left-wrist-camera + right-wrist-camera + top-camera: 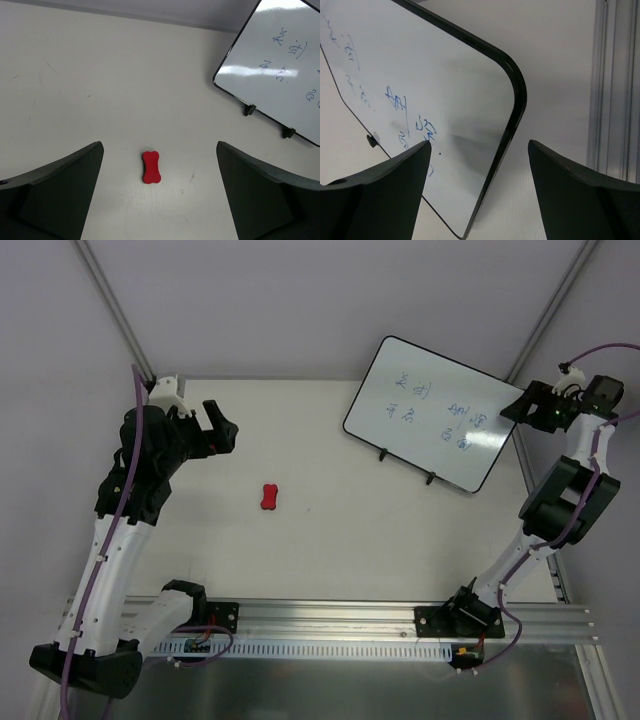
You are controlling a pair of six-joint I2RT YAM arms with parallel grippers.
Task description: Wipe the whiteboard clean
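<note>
One white table point(330, 550) is seen, with an aluminium rail point(330, 615) along its near edge where both arm bases are bolted.

Whiteboard point(432, 410): propped on two small black feet point(385, 454) at the far right of the table and turned at an angle to the table edges. Its upper corner is seen past the table's rear edge. Blue handwriting point(412, 390) is spread over its face in several short groups; none of it can be read.

Left arm point(125, 520): raised from its base along the left side, elbow bent, wrist turned toward the table centre. A purple cable point(85, 590) is routed along it.

Right arm point(560, 495): folded up on the right side, wrist brought to the board's right edge.

Left gripper point(222, 425): jaws spread fully wide, nothing held. It is held clear above the table surface.

Right gripper point(522, 405): jaws spread wide, nothing clamped. In the right wrist view the board's rounded corner and black rim are seen between the two fingers point(380, 190), one finger over the written face, the other beyond the rim. Contact with the board cannot be told.

Red bone-shaped eraser point(269, 497): lying flat left of table centre, well apart from the board. In the left wrist view it is framed between the left fingers, untouched.
</note>
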